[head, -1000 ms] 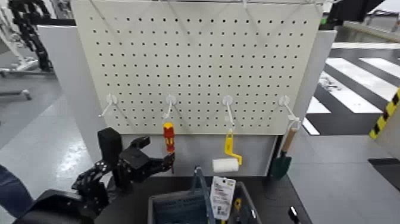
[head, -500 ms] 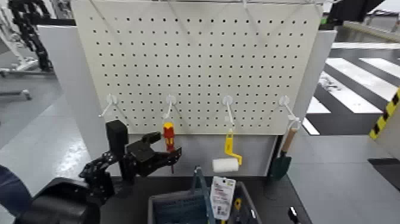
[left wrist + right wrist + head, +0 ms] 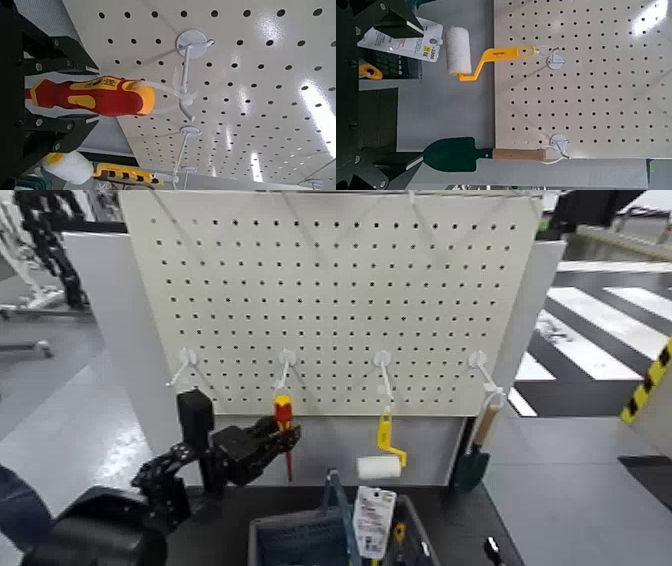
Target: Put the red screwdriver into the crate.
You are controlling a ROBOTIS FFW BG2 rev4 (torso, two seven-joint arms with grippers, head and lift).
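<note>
The screwdriver (image 3: 284,422) hangs from a hook (image 3: 286,362) on the pegboard (image 3: 340,290), second hook from the robot's left. The left pincer (image 3: 277,440) sits at its red handle; in the left wrist view the handle (image 3: 91,96) lies between the two fingers (image 3: 55,131), which stand spread on either side with small gaps, not yet clamped. The right pincer shows its fingertips in the right wrist view, spread wide open.

The step in hand looks like the grasp. To do it well, the fingers should close squarely on the thick middle of the handle, then lift the tool up and outward so its loop clears the hook tip without tugging the board. The crate (image 3: 300,540) waits just below on the tabletop, beside the paint roller (image 3: 378,466), so the carry is short and downward.
</note>
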